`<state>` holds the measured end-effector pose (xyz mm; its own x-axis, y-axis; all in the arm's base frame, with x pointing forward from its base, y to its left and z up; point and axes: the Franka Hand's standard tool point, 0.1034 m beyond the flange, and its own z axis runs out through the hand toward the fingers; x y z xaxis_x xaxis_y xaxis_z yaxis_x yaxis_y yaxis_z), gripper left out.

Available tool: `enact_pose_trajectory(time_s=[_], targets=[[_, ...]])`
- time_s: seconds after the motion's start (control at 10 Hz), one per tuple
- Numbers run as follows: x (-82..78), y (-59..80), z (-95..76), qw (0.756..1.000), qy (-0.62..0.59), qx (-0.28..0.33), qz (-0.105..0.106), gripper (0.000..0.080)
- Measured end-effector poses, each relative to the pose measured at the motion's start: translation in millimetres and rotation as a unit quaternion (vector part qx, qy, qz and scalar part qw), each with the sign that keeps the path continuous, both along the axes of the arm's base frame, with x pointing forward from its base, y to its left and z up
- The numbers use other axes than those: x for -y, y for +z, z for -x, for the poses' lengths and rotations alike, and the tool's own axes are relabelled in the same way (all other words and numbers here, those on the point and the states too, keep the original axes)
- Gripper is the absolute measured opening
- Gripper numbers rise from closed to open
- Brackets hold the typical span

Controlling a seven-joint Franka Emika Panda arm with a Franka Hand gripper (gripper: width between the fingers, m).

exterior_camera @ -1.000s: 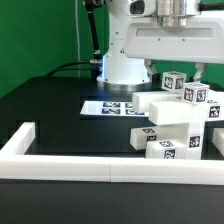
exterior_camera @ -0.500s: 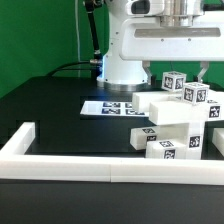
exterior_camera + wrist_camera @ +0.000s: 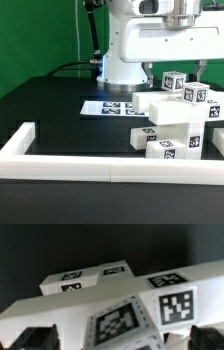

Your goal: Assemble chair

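— Where's the chair [image 3: 178,122]?
— On the black table [image 3: 60,110], at the exterior view's right, a stack of white tagged blocks just behind the white border rail [image 3: 90,168].
— And the gripper [image 3: 174,72]?
— Above the stack, fingers [image 3: 35,338] spread apart on either side of the top blocks, clamping nothing.
— Anything else?
— The marker board [image 3: 108,107] lies flat to the left, farther back.

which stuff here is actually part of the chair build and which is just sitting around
Part of the job:
- chair pieces, white tagged blocks stacked at the exterior view's right
- gripper, open above them

Just there:
- marker board, flat on the table
- border rail, along the near edge
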<state>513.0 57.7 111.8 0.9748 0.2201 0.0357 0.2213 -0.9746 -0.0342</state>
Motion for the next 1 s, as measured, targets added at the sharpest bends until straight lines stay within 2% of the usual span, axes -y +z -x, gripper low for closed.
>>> enact_pose_trajectory(time_s=[0.1, 0.4, 0.6, 1.0], targets=[[0.8, 0.0, -0.1, 0.999, 0.043, 0.002, 0.001, 0.0649], [1.1, -0.2, 0.0, 0.998, 0.063, 0.002, 0.002, 0.0635], [1.2, -0.2, -0.1, 0.998, 0.063, 0.002, 0.002, 0.0277], [1.2, -0.3, 0.0, 1.000, 0.015, 0.000, 0.000, 0.0268]])
